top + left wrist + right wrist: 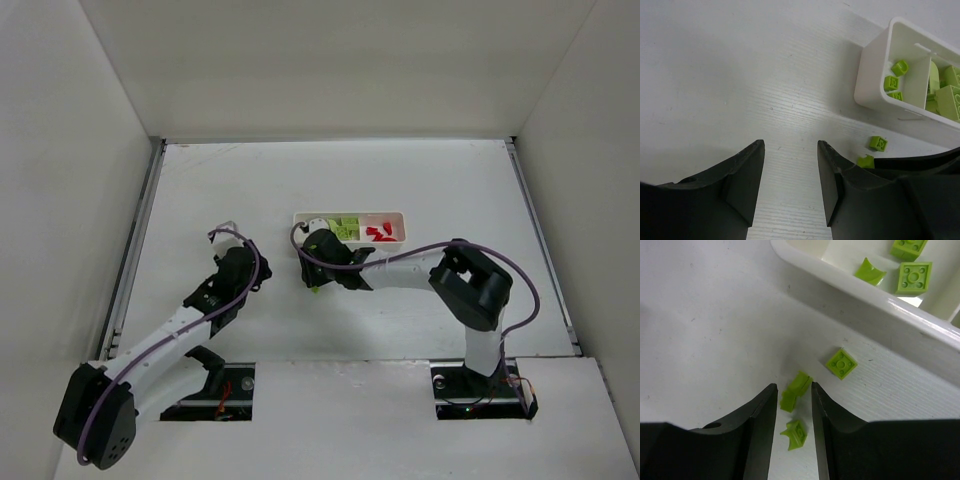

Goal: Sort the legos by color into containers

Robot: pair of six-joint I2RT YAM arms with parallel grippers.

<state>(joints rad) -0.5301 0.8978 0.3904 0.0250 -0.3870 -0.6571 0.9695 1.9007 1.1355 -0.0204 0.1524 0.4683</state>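
Observation:
The white tray (300,216) lies mid-table, with lime-green legos (346,227) in its middle compartment and red pieces (380,233) in its right one. My right gripper (318,268) is just in front of the tray's left end. In the right wrist view its jaws (793,386) are open a little and low over the table, with two green pieces (796,390) (796,433) lying between them. A square green plate (842,363) lies just beyond, before the tray wall (865,290). My left gripper (245,270) (791,145) is open and empty over bare table.
The left wrist view shows the tray's left end (872,75) with small green pieces (899,67) inside. Two loose green pieces (878,143) (866,161) lie beside the right gripper's black finger (920,162). White walls enclose the table on three sides.

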